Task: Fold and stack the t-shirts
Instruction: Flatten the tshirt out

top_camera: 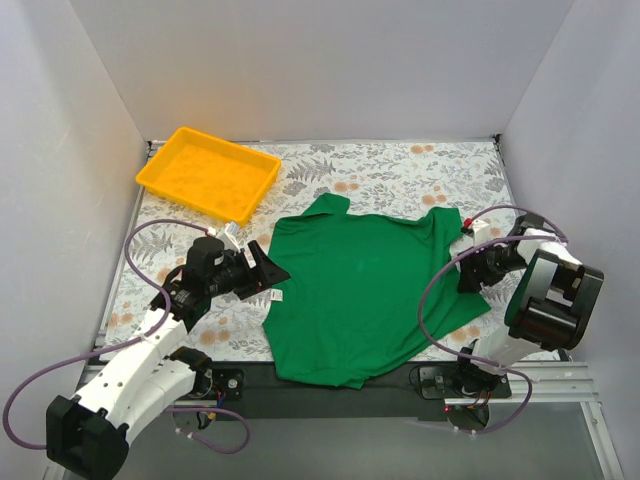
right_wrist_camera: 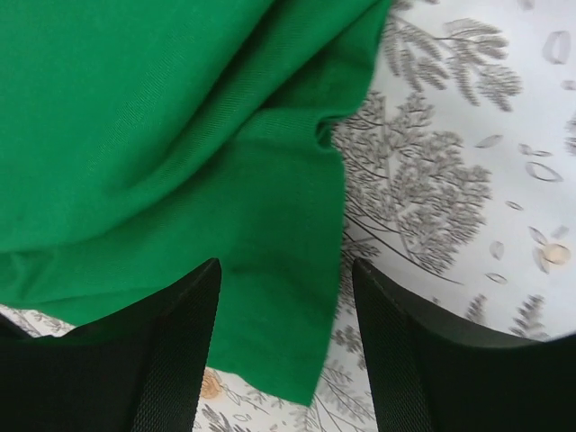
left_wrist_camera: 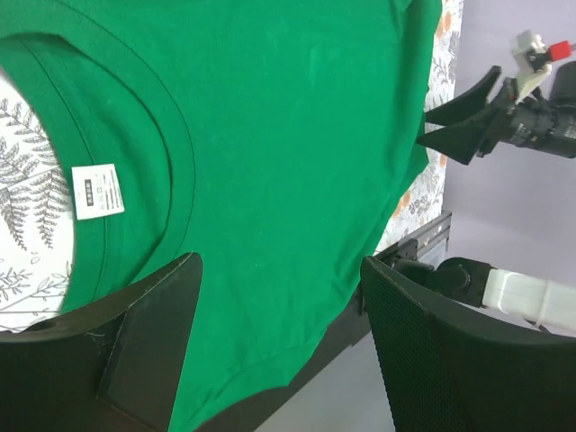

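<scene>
A bright green t-shirt [top_camera: 360,295] lies spread on the floral cloth in the middle of the table, its near edge hanging over the front rail. Its collar and white label [left_wrist_camera: 97,190] face my left gripper [top_camera: 268,270], which stands open just left of the shirt with nothing between its fingers [left_wrist_camera: 153,333]. My right gripper [top_camera: 468,262] is open too, down on the table at the shirt's right side. In the right wrist view a folded green sleeve edge [right_wrist_camera: 270,297] lies on the cloth between the closing jaws.
A yellow plastic tray [top_camera: 208,172] stands at the back left, with nothing in it. White walls close in the left, back and right sides. The floral cloth [top_camera: 400,175] shows bare behind the shirt. A black rail [top_camera: 250,385] runs along the front edge.
</scene>
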